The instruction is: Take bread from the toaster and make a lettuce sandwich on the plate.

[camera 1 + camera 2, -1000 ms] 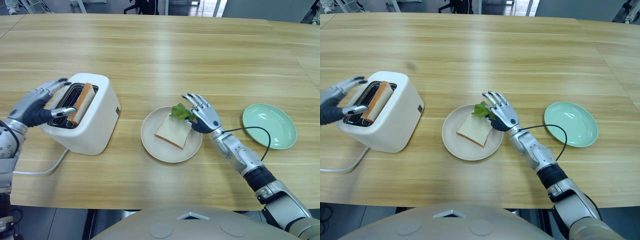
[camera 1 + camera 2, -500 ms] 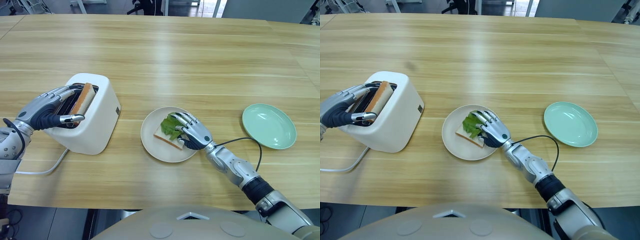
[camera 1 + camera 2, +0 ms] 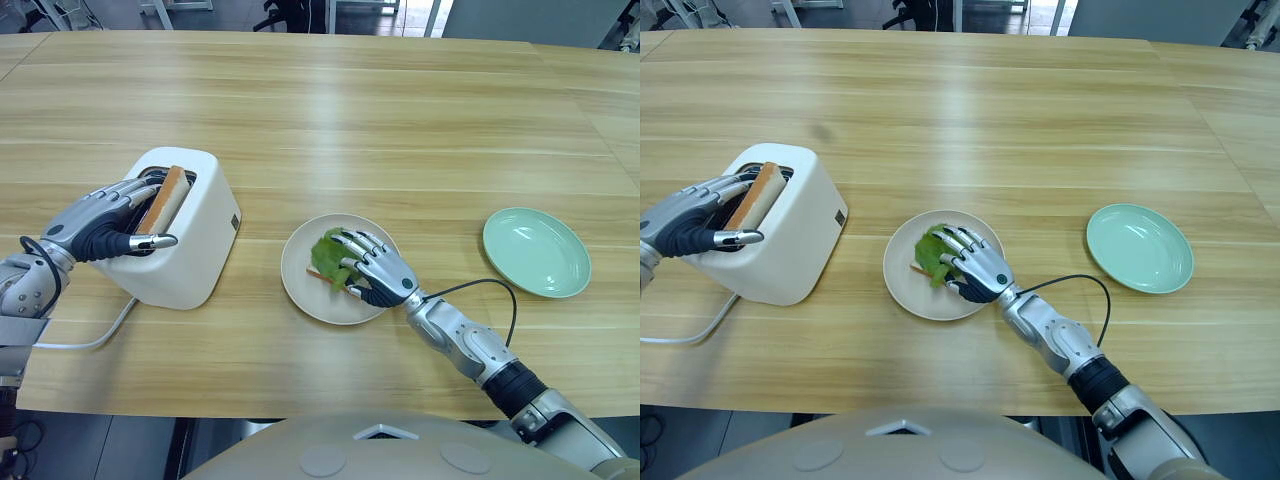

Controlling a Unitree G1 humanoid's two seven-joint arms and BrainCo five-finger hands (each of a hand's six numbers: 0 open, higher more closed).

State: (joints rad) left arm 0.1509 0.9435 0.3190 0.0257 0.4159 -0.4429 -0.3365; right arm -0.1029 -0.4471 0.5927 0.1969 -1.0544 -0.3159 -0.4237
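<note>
Bread slice (image 3: pixel 165 197) stands upright in the slot of the white toaster (image 3: pixel 195 255), top edge poking out above the slot. L hand (image 3: pixel 100 225) sits over the toaster top, right at the slice; can't tell if it actually has a grip on it. Toaster is on the desk (image 3: pixel 330 120) at the L side, its pale cord (image 3: pixel 85 340) trailing toward the near edge. To the R of the toaster, apart from it, is a beige plate (image 3: pixel 300 290) w/ a second slice (image 3: pixel 916 267) lying flat, mostly covered. Lettuce (image 3: pixel 325 253) lies on top of that slice. R hand (image 3: pixel 375 275) is palm-down on the lettuce, fingers (image 3: pixel 350 245) curled over the leaf & clasping it, forearm running back toward the near R corner. Thin black cable (image 3: pixel 490 287) loops on the desk by the R wrist. Further R, well apart from the beige plate, sits a pale green plate (image 3: pixel 536 252).
</note>
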